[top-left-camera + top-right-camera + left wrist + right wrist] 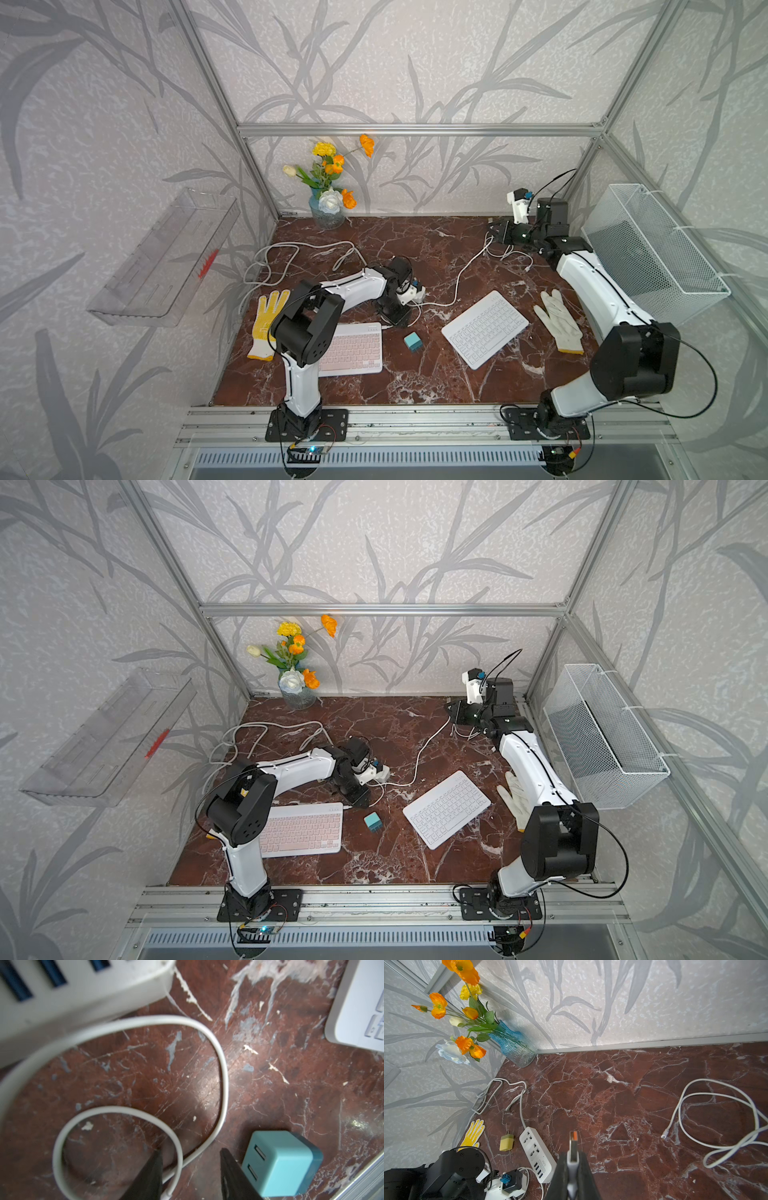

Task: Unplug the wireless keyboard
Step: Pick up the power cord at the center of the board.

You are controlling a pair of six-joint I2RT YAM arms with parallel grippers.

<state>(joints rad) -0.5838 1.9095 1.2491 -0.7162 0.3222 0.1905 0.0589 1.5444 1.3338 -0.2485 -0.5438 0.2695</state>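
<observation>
Curling white cable point(226, 1084) crosses veined red marble point(280, 1101).

In a top view, the left keyboard point(353, 349) and right keyboard point(484, 328) lie on the tabletop point(415, 249), the charger cube point(413, 341) between them; a left glove point(266, 320) and right glove point(559, 324) flank them; the vase point(327, 214) stands behind, upper left.

Two keyboards point(484, 328), two gloves point(559, 324), two chargers point(413, 341)
</observation>
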